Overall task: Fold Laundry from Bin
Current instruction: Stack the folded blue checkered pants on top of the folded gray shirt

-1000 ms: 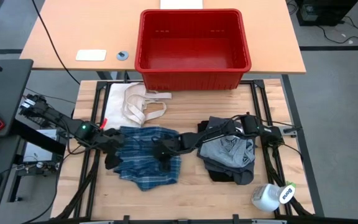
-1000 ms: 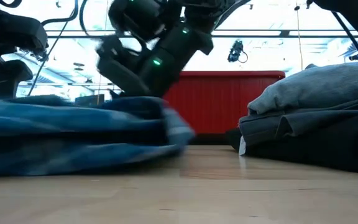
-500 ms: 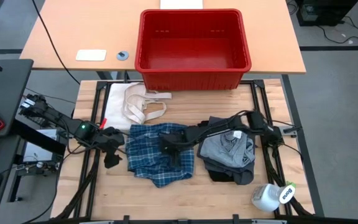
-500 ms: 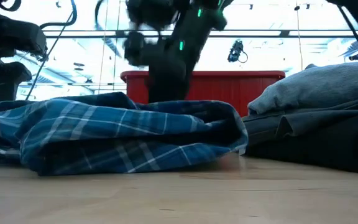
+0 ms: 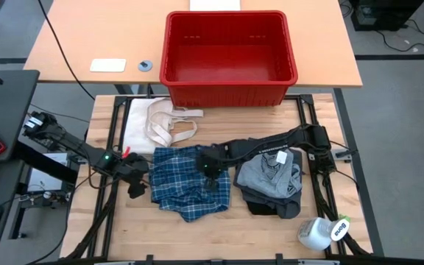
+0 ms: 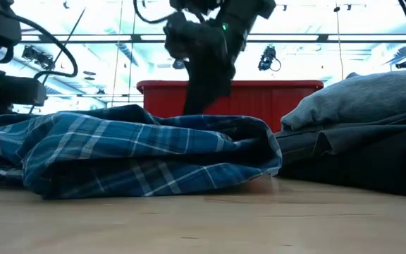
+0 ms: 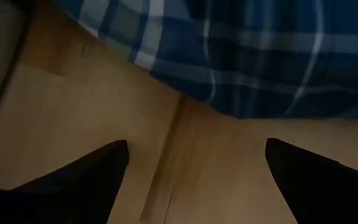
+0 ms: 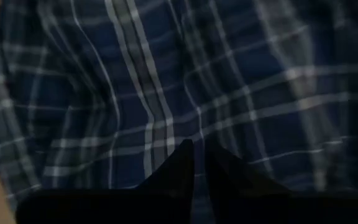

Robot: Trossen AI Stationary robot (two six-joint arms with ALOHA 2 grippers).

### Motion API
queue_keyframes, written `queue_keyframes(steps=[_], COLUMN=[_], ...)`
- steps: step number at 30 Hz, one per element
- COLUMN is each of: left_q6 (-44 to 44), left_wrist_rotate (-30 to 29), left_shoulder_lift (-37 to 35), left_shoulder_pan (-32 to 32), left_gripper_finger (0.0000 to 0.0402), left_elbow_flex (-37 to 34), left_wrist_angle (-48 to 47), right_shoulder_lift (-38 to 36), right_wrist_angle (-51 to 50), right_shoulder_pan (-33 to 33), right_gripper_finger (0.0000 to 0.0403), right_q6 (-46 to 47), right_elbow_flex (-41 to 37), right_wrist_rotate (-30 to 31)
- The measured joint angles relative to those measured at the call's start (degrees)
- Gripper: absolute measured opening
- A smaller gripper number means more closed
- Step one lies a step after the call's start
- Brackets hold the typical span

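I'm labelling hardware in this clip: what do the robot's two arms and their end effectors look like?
Both arms are dark, nearly black, built of slim jointed segments. The left arm has a small green light and a red spot near its wrist, with black cables at its base. The right arm carries a white marking on its forearm; the low view shows a green light there too. The left end effector ends in two dark pointed fingers, as does the right end effector.

The plaid shirt (image 5: 191,182) lies bunched in a rough rectangle at the middle of the counter (image 5: 271,228), blue with white lines, its edges rumpled. Just beside it a light grey garment (image 5: 269,174) sits folded on a dark stack (image 5: 271,204). The red bin (image 5: 229,57) stands upright behind them.
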Motion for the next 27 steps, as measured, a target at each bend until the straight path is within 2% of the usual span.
queue_keyframes(steps=[4,10,13,17,21,27], left_q6=[1.47,1.62,1.51,3.56,6.70,5.04], left_wrist_rotate=[-2.60,-4.29,-4.41,-5.36,-6.51,-8.88], left_shoulder_lift=[-0.02,0.13,0.83,4.02,10.09,17.92], left_shoulder_pan=[0.00,0.00,0.11,0.11,0.24,3.18], left_gripper_finger=[0.0389,0.0388,0.0388,0.0388,0.0388,0.0388], left_elbow_flex=[-2.28,-2.55,-2.63,-2.60,-2.51,-2.25], left_wrist_angle=[6.99,10.01,12.89,20.41,29.91,47.35], right_shoulder_lift=[0.21,0.42,1.13,3.17,4.91,6.79], right_wrist_angle=[9.29,30.40,29.74,28.01,28.62,31.54], right_shoulder_pan=[0.69,-0.94,-1.84,-2.91,-2.94,-1.59], right_gripper_finger=[0.0048,0.0052,0.0052,0.0051,0.0051,0.0050], right_q6=[0.21,3.26,4.01,4.03,2.19,1.94], right_elbow_flex=[-6.07,-12.68,-13.51,-13.62,-13.09,-13.12], right_wrist_rotate=[-0.89,-5.43,-3.26,-3.76,-5.52,-6.46])
